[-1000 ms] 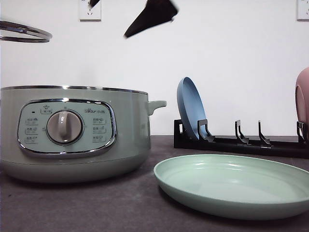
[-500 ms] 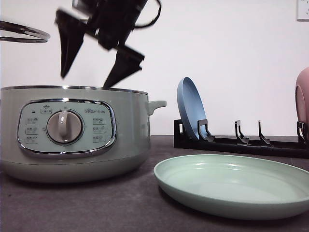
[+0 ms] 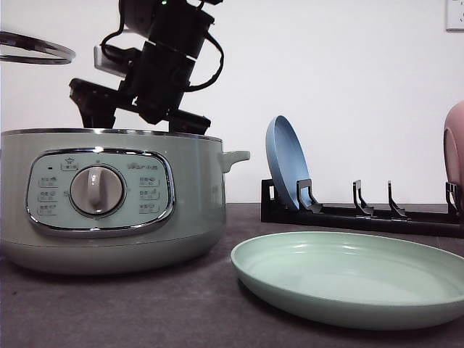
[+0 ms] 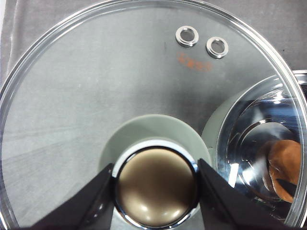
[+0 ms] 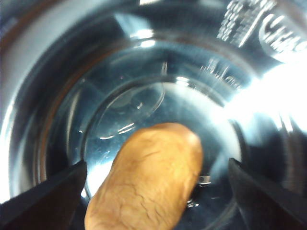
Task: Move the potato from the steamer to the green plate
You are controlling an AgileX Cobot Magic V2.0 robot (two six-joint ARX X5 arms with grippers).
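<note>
White wall behind, a dark grey desk below. At far left the glass lid is held aloft; the left wrist view shows the left pincer closed on the lid's round knob, one finger against each side. Next comes the steamer, uncovered, with the right arm reaching down over its rim. The right pincer is spread wide, its two fingers standing either side of the potato and clear of it, gripping nothing. The potato lies on the steel floor of the steamer, directly ahead of that pincer; its long axis runs obliquely across the gap, so a slight wrist turn looks advisable before closing. The right arm is plainly the nearer. The front view gives the arm's height over the rim, the wrist views the potato inside. Right of the steamer the green plate lies flat, unoccupied, in front of a rack holding a blue plate.
</note>
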